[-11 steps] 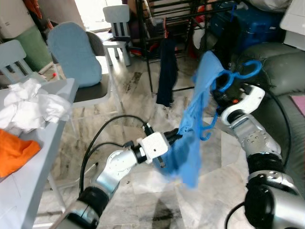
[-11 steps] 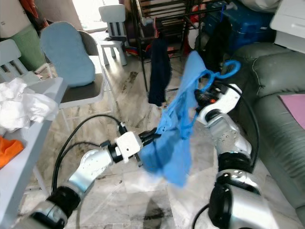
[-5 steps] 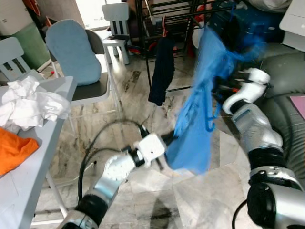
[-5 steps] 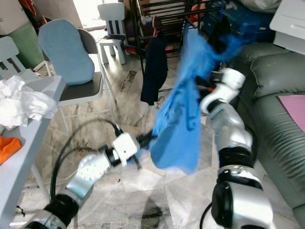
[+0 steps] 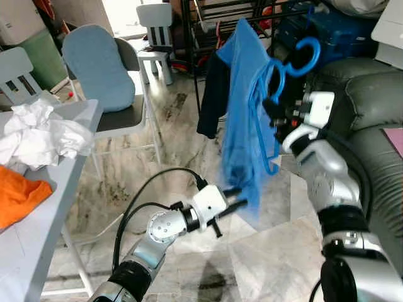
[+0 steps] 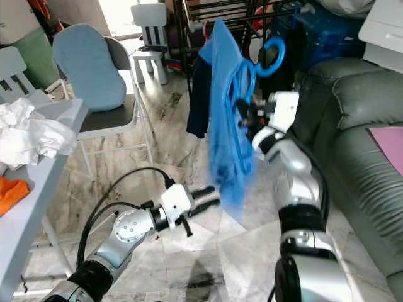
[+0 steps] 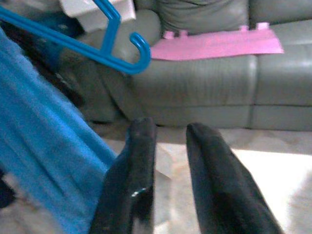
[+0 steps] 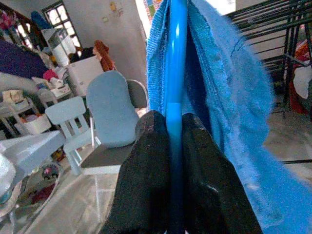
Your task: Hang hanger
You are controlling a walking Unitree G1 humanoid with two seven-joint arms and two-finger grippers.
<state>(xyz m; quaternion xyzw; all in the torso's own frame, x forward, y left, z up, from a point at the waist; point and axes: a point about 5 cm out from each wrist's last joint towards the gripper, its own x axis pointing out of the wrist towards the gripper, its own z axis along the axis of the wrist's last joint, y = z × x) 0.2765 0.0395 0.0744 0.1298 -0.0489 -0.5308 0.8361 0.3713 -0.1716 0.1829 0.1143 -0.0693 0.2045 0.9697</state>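
Blue plastic hanger (image 5: 286, 69) is raised in front of the black rack (image 5: 227, 19), its hook uppermost and not on any rail. A blue shirt (image 5: 242, 119) is draped over it and hangs down toward the floor. The right gripper (image 8: 167, 146) has both fingers (image 8: 146, 161) pressed against the hanger's bar from either side, with the shirt falling beside them. In the eye views this gripper sits at chest height of the rack, just in front of the grey sofa (image 5: 371, 107).

The left gripper (image 5: 242, 200) is low, reaching to the shirt's bottom edge. Its two fingers (image 7: 136, 180) stand slightly apart with nothing between them; the blue cloth lies just beside one finger, and whether it touches cannot be told.

A dark garment (image 5: 213, 94) hangs on the rack behind the shirt. A pink mat (image 7: 214, 44) lies on the sofa seat. On the robot's left, a grey table (image 5: 38, 214) carries crumpled white cloth (image 5: 38, 135) and an orange cloth (image 5: 19, 201). A chair with a light blue cushion (image 5: 94, 66) stands beyond the table, on the marble floor (image 5: 170, 145).
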